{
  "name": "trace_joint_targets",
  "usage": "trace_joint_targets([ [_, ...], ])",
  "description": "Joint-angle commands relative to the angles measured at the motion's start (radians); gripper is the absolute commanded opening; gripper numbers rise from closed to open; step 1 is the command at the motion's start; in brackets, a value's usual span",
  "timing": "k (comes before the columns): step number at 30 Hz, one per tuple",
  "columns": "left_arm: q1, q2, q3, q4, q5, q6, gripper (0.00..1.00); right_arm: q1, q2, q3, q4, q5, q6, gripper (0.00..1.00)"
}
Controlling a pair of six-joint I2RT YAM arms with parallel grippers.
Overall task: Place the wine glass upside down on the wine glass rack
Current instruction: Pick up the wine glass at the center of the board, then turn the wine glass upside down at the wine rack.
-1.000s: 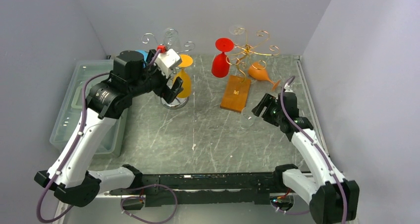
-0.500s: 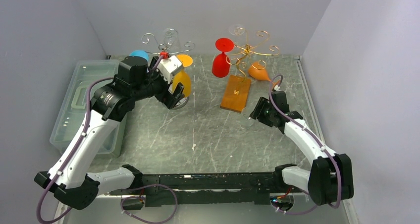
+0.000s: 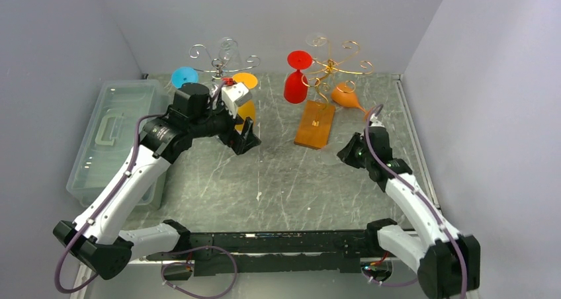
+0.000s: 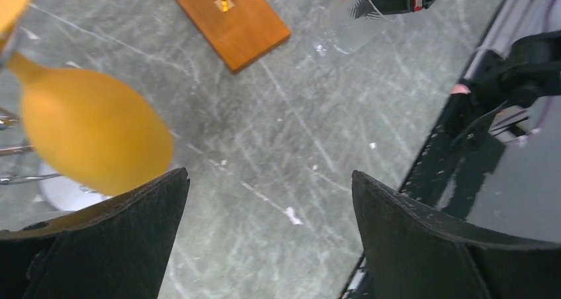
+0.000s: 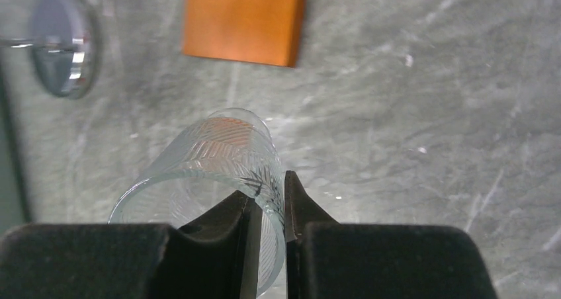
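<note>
- Backing away toward the near right in the top view, the left claw (image 3: 245,140) has let go of the yellow wine glass (image 3: 247,110), which hangs bowl-down on the silver rack (image 3: 221,55).
- Left wrist view: that claw is spread and empty, with the yellow bowl just to its left.
- Right wrist view: the right claw (image 5: 268,183) pinches the wall of the clear glass (image 5: 212,153) above the desk (image 5: 430,81); it probably gets hung next.

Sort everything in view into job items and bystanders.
Job:
- clear glass, pinched by the right gripper
- gold rack on its wooden base

Bystanders:
- red glass
- orange glass
- yellow glass
- blue glass
- silver rack
- plastic bin
- left gripper, open
</note>
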Motion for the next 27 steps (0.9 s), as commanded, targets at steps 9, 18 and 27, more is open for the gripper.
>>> trace_joint_targets([
  [9, 0.001, 0.034, -0.027, 0.172, 0.247, -0.278, 0.99, 0.110, -0.229, 0.175, 0.131, -0.208, 0.009, 0.00],
  [18, 0.000, 0.070, -0.084, 0.177, 0.310, -0.284, 1.00, 0.299, -0.136, 0.314, 0.247, -0.111, 0.008, 0.00],
  [27, -0.002, 0.103, -0.072, 0.178, 0.337, -0.243, 0.99, 0.418, -0.083, 0.364, 0.337, -0.052, -0.033, 0.00],
])
